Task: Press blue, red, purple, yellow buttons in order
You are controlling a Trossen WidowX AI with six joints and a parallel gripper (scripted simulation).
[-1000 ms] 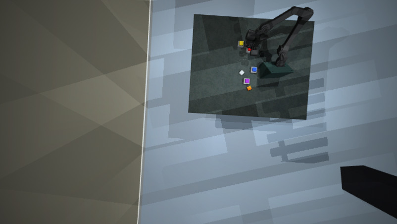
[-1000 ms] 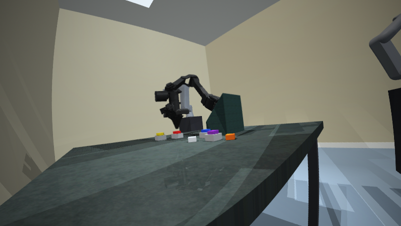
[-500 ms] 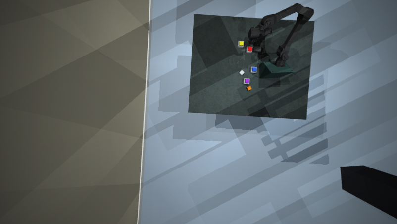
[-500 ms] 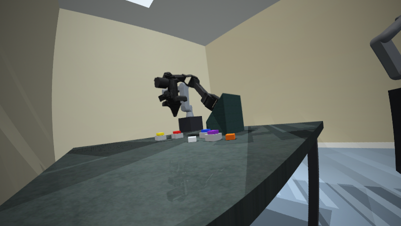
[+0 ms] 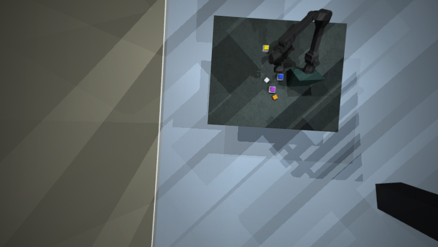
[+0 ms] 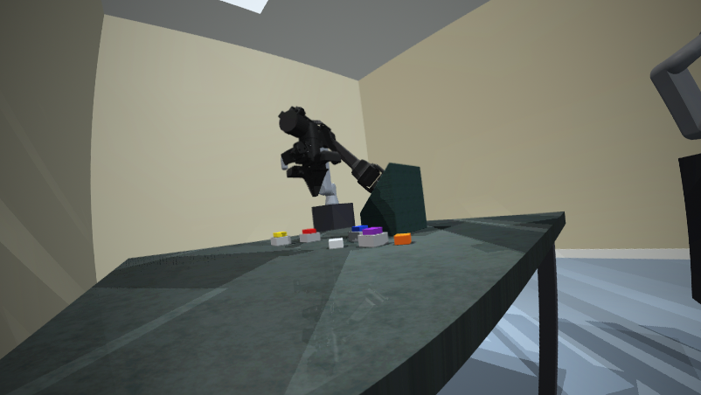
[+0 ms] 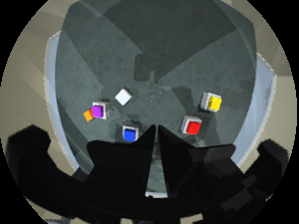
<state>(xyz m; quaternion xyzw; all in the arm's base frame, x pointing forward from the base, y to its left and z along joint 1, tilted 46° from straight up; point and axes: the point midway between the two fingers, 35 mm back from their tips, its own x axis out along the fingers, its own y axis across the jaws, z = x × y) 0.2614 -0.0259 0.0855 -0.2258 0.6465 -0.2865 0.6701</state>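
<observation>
Overhead, arm (image 5: 294, 33) hides red button (image 7: 192, 127); wrist shows it.

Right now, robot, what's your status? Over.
Fingers shut, holding nothing, raised above the table. Purple button next. White block and orange block sit close beside it.

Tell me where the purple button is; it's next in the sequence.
In the top view the purple button sits below the blue button, between the white block and the orange block.
</observation>
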